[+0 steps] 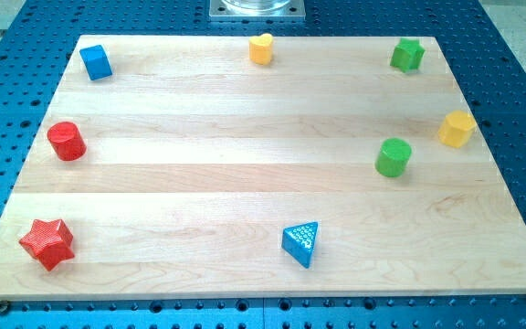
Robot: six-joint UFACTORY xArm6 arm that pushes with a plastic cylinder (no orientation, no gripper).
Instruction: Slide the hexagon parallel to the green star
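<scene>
A yellow hexagon lies near the wooden board's right edge. A green star sits at the view's top right, above and left of the hexagon. A green cylinder stands left of and slightly below the hexagon. My tip just shows as a dark blur at the view's right edge, right of and below the hexagon.
A yellow heart lies at the top middle, a blue cube at the top left, a red cylinder at the left edge, a red star at the bottom left, a blue triangle at the bottom middle. The wooden board rests on a blue perforated table.
</scene>
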